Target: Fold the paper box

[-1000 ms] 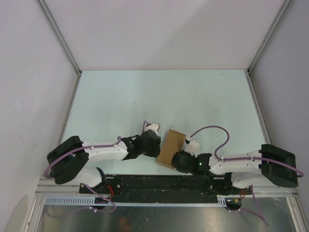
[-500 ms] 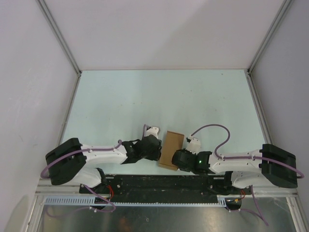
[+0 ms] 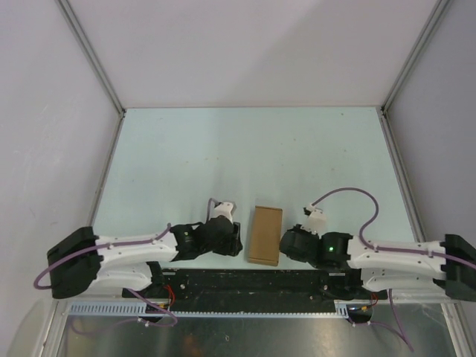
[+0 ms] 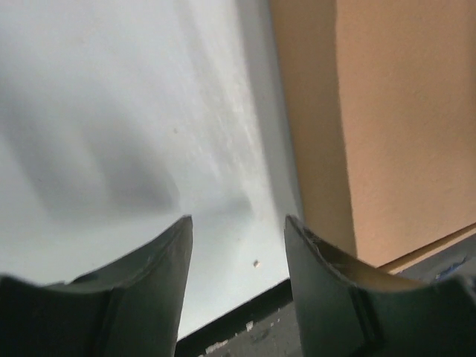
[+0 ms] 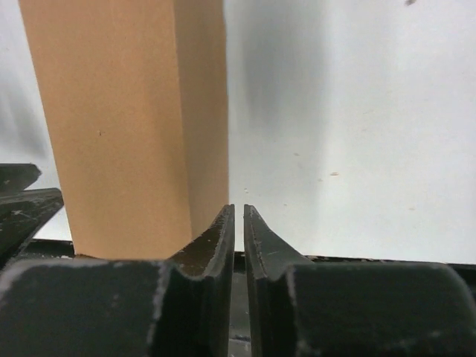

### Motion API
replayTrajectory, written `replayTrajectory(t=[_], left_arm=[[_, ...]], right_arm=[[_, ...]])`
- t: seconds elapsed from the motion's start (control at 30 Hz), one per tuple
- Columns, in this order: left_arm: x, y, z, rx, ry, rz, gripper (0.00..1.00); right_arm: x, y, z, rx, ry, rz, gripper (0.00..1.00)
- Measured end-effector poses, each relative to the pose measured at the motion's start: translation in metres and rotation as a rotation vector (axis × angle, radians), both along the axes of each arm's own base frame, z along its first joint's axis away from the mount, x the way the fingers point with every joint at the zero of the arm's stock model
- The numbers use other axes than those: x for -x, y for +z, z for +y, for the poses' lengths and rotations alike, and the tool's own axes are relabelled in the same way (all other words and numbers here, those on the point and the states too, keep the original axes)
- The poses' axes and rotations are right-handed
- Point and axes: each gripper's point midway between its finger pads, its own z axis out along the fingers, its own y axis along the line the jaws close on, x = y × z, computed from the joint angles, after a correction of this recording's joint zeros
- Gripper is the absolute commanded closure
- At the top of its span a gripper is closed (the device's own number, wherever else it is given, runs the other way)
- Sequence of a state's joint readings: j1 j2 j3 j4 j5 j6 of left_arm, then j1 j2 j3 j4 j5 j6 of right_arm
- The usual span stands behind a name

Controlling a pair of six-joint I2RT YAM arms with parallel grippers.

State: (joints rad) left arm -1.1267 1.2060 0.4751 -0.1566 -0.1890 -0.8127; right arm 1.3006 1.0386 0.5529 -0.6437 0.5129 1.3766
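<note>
**Pale green table, both arms letting go of the carton**

Pale green table [image 3: 223, 149] is filling the overhead view. Starting at the near edge, the black base rail [image 3: 245, 279] is running under both arms.

Just past it, the left gripper [image 4: 238, 230] is hanging low over the surface. Its fingers are standing moderately apart with only bare table between them. The right gripper [image 5: 238, 216] is all but closed, showing just a thin slit, and nothing is sitting in that slit either.

Between the two, the paper box [image 3: 265, 234] is lying free on the table. It is sitting just beyond and to the right of the left fingers, and just left of the right fingertips. No finger is touching it.

That is the change: a second ago both grippers were pressed up against it and it was sitting skewed. Now the arms are drawing apart and the box is resting squarely. It is looking like a closed oblong carton with no flaps showing from above. By my reading, the straightening is done or nearly so, and this is the release.

Its long axis is running straight away from the fingers. One short end is pointing at the rail and the other at the far wall. Beyond it, open table is stretching to the back wall.
</note>
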Motion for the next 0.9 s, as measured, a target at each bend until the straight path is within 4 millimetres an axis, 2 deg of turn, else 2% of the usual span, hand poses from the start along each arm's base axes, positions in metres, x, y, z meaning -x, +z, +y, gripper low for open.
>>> replayTrajectory(t=[0.17,0.37,0.4,0.43,0.5,0.7,0.9], left_arm=[[-0.006,0.023,0.017,-0.004,0.061,-0.050,0.36],[-0.018,0.067,0.032,0.048,0.125,-0.154,0.27],[-0.020,0.076,0.034,0.067,0.131,-0.177,0.23],[-0.022,0.086,0.037,0.092,0.140,-0.205,0.11],[-0.025,0.107,0.045,0.143,0.158,-0.261,0.01],[-0.030,0.143,0.069,0.215,0.207,-0.377,0.00],[-0.043,0.152,0.096,0.159,0.299,-0.426,0.00]], right_arm=[[-0.004,0.023,-0.025,-0.028,-0.038,-0.053,0.65],[-0.014,0.043,-0.042,-0.051,-0.036,-0.129,0.52],[-0.015,0.048,-0.043,-0.059,-0.021,-0.146,0.52],[-0.017,0.053,-0.043,-0.071,-0.005,-0.167,0.50],[-0.020,0.063,-0.042,-0.090,0.030,-0.211,0.41],[-0.033,0.090,-0.048,-0.140,0.039,-0.329,0.26],[-0.062,0.097,-0.076,-0.091,-0.074,-0.376,0.22]])
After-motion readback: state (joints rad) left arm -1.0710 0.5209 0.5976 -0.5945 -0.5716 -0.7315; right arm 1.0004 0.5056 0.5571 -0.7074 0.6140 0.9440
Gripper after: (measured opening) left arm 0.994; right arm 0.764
